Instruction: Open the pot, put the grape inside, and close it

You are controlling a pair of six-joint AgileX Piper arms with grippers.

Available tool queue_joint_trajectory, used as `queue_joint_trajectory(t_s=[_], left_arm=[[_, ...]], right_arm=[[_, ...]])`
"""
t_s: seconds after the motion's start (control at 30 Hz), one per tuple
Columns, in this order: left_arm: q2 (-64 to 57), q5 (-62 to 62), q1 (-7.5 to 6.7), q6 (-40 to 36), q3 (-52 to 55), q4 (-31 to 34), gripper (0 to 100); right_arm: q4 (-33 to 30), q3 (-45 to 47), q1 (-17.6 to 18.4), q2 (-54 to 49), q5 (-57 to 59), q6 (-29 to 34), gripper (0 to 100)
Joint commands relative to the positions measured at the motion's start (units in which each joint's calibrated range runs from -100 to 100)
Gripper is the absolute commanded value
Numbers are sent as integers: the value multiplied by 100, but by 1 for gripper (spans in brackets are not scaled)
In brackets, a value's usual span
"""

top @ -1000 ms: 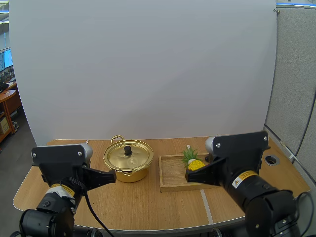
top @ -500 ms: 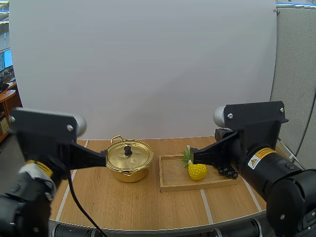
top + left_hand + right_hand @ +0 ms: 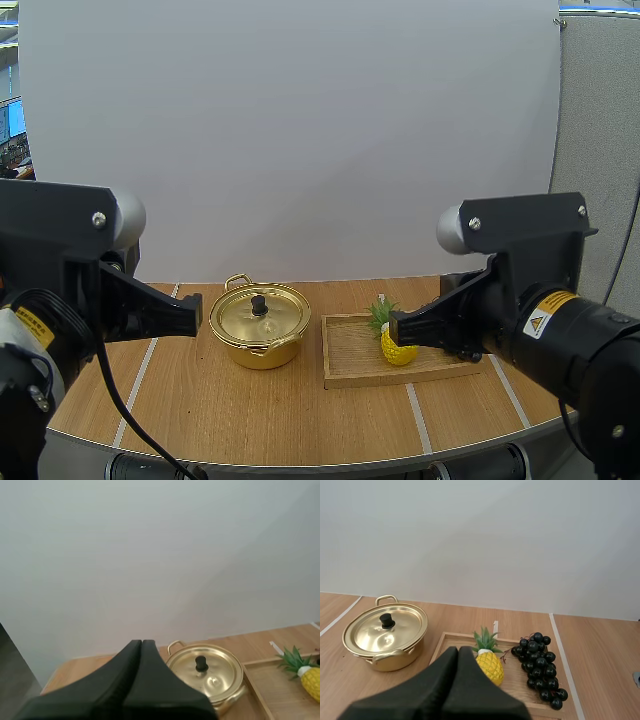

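A golden pot with its lid on and a black knob stands on the table's middle left; the pot and its knob lie beyond my left gripper, which is shut on nothing. My left gripper hangs left of the pot. A bunch of dark grapes lies on the wooden tray beside a small pineapple. My right gripper is shut, its fingers together as one wedge. My right gripper hangs in front of the pineapple.
The wooden tray sits right of the pot. Pale tape lines run across the wooden table. The pot shows left of the tray from the right wrist.
Both arms have risen from low near the table's front. The left gripper drew back left of the pot. The pot, tray and fruit have not moved.
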Motion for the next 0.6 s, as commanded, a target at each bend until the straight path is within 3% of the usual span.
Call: queue_joint_trajectory(t_s=[0.0, 0.33, 0.57], left_arm=[[372, 191, 3, -1, -16, 66, 0], [2024, 190, 3, 23, -356, 54, 0], [3426, 173, 3, 517, -848, -9, 0]], right_arm=[[-32, -278, -11, 229, 278, -24, 0], [-32, -707, -11, 1609, 984, -24, 0], [-32, -832, -11, 2583, 1040, -24, 0]])
